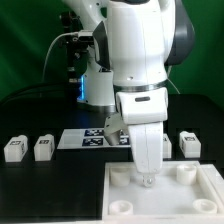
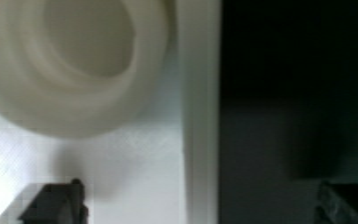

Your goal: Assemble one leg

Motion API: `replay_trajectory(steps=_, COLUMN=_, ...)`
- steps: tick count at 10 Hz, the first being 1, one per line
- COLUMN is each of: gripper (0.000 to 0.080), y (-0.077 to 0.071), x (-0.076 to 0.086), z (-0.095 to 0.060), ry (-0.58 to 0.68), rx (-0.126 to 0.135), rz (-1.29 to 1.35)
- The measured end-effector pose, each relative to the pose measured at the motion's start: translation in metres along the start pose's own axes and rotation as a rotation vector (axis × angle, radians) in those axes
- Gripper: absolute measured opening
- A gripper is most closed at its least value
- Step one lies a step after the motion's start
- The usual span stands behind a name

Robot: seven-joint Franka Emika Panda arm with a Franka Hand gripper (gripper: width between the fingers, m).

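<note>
Two white legs (image 1: pixel 15 148) (image 1: pixel 43 147) stand on the dark table at the exterior view's left, and two more legs stand at the right; three show a tag. My gripper (image 1: pixel 148 178) points straight down over the far edge of the large white square piece (image 1: pixel 165 195) with round corner sockets. In the wrist view one round socket (image 2: pixel 87 60) fills the frame beside the piece's straight edge. My gripper (image 2: pixel 202 205) is open and empty. One fingertip (image 2: pixel 55 203) is over the white piece, the other over the dark table.
The marker board (image 1: pixel 92 138) lies flat behind the white square piece, between the legs. One of the legs at the right shows partly behind my hand. Dark equipment with a blue light (image 1: pixel 82 90) stands at the back.
</note>
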State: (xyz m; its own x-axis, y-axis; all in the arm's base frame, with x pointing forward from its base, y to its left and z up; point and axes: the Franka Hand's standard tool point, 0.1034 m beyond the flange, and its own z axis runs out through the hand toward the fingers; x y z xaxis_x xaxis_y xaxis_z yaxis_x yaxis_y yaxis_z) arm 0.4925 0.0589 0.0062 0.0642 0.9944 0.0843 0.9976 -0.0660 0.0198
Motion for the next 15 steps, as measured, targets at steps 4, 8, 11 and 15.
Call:
replay_trajectory(steps=4, gripper=0.0649, y=0.000, x=0.001, z=-0.001, ry=0.001, rx=-0.001, rz=0.050)
replay_trajectory(steps=8, gripper=0.0649, y=-0.005, x=0.040, z=-0.039, ry=0.009, rx=-0.054, rz=0.483)
replay_trajectory(steps=11, gripper=0.0649, y=-0.015, x=0.068, z=-0.045, ry=0.048, rx=-0.061, rz=0.910)
replay_trajectory(steps=15, gripper=0.0649, y=-0.024, x=0.087, z=-0.042, ry=0.068, rx=-0.006, rz=1.446)
